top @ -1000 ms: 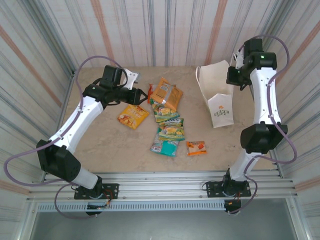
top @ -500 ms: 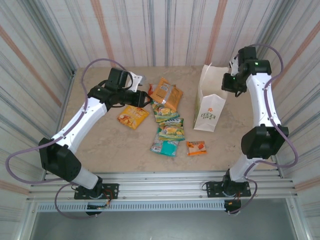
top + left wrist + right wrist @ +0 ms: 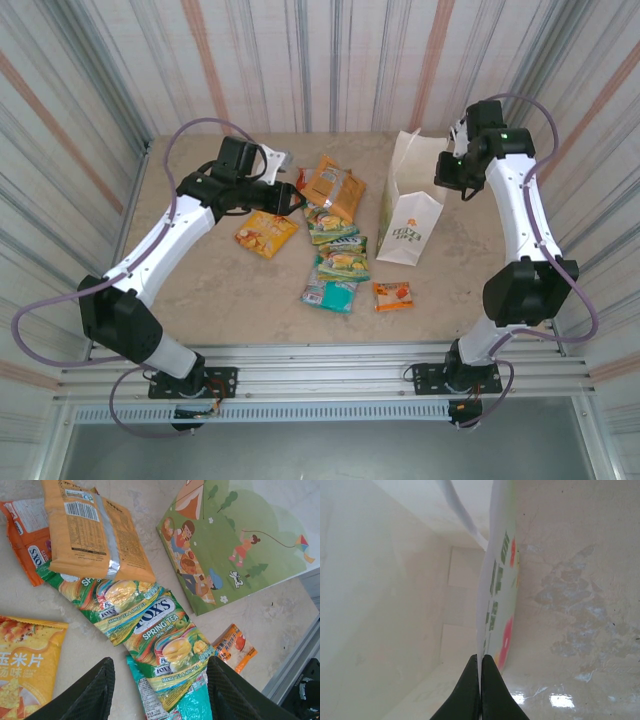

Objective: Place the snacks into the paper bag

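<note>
On the tabletop (image 3: 220,290), seen from above, the paper bag (image 3: 408,215) leans beside the snacks (image 3: 340,255) and could tip. By the left wrist, the left gripper (image 3: 159,680) hangs spread over a green Fox's packet (image 3: 165,640); by the right wrist, the right gripper (image 3: 480,677) pinches the bag's edge, which might slip.

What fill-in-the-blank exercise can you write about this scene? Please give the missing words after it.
1. The right hand is ____ on the rim of the paper bag.
2. The left hand hovers over the snacks with its fingers ____.
3. In the top view, the snacks lie to the ____ of the bag.

Missing words: shut; open; left
</note>
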